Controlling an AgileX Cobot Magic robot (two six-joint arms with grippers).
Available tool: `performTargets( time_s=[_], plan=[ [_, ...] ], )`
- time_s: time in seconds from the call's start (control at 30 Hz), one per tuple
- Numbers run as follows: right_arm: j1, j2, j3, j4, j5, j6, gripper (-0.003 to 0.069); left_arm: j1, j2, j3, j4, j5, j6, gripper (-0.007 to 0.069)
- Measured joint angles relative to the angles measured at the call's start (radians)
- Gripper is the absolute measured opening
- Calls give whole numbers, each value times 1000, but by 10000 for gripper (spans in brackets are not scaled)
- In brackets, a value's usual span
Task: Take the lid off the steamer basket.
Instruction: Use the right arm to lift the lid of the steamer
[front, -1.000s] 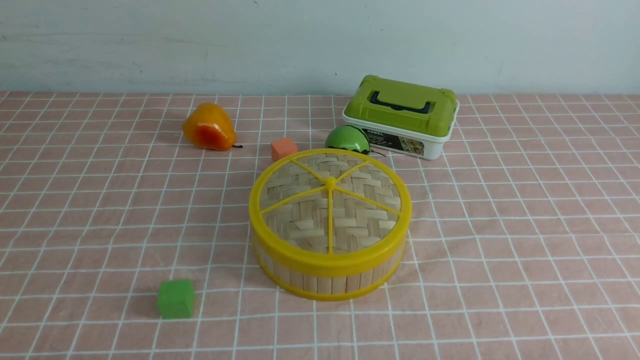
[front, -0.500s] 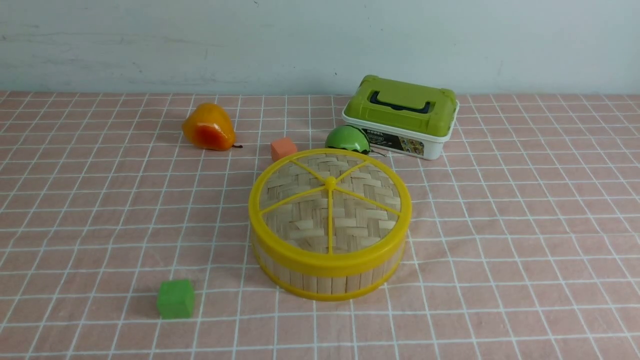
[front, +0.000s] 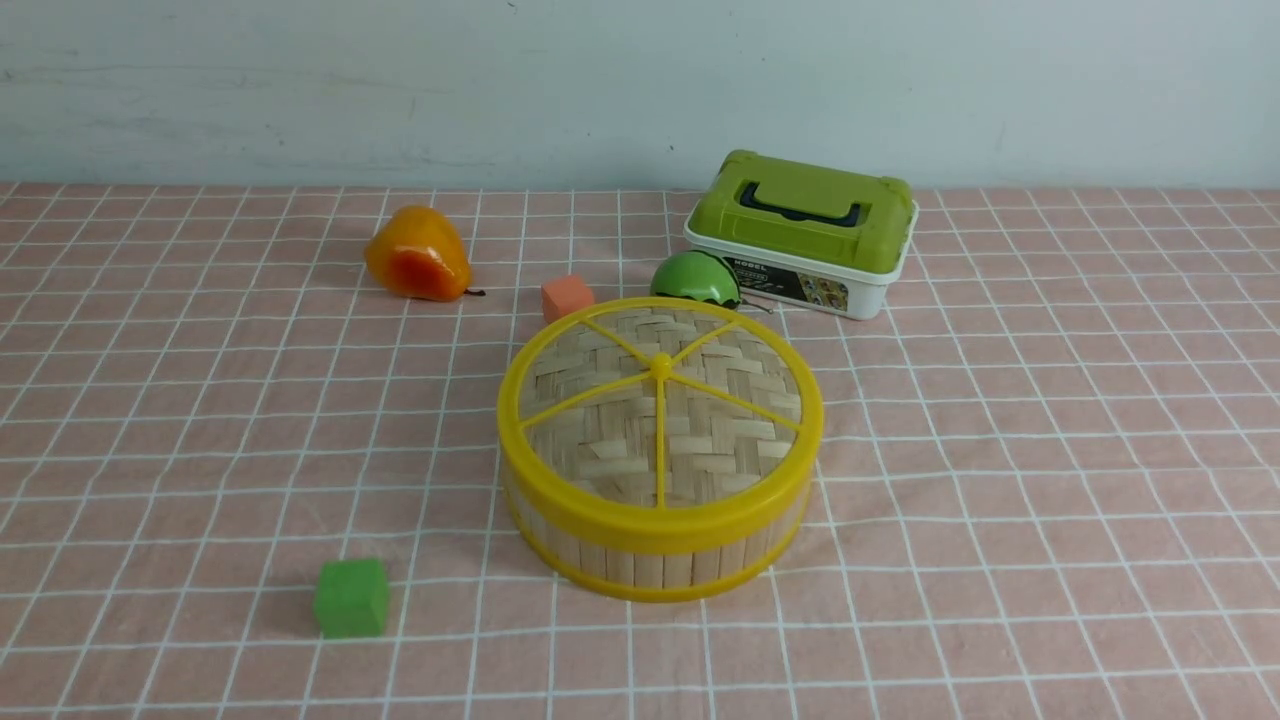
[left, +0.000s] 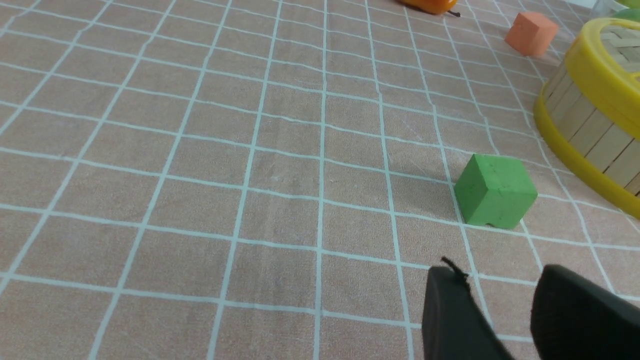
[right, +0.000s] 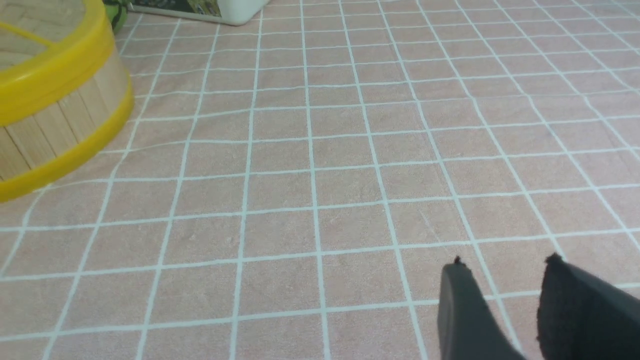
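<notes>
The steamer basket (front: 650, 565) stands in the middle of the checked cloth, a round wall of bamboo slats between yellow rims. The lid (front: 660, 410) sits flat on it, woven bamboo with yellow spokes and a centre knob. Neither arm shows in the front view. In the left wrist view my left gripper (left: 500, 272) hangs open and empty over the cloth, short of the basket (left: 585, 125) and near a green cube (left: 495, 191). In the right wrist view my right gripper (right: 505, 263) is open and empty above bare cloth, well off from the basket (right: 60, 125).
A green cube (front: 351, 597) lies at the basket's front left. Behind the basket are an orange cube (front: 567, 297), a green striped ball (front: 695, 278) and a white box with a green lid (front: 805, 235). An orange fruit (front: 417, 254) lies at the back left.
</notes>
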Motion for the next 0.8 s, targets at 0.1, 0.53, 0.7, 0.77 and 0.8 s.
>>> performTargets(
  time_s=[0.1, 0.53, 0.7, 0.77, 0.8],
  plan=[
    [0, 0, 0, 69, 0, 29, 209, 0, 0, 0, 0, 0, 0, 239],
    [0, 0, 6, 684, 22, 426, 229, 0, 0, 0, -1, 0, 0, 239],
    [0, 0, 6, 613, 21, 382, 236, 0, 0, 0, -2, 0, 0, 239],
    [0, 0, 6, 588, 20, 342, 237, 0, 0, 0, -2, 0, 0, 239],
    [0, 0, 6, 583, 19, 306, 237, 0, 0, 0, -2, 0, 0, 239]
  ],
)
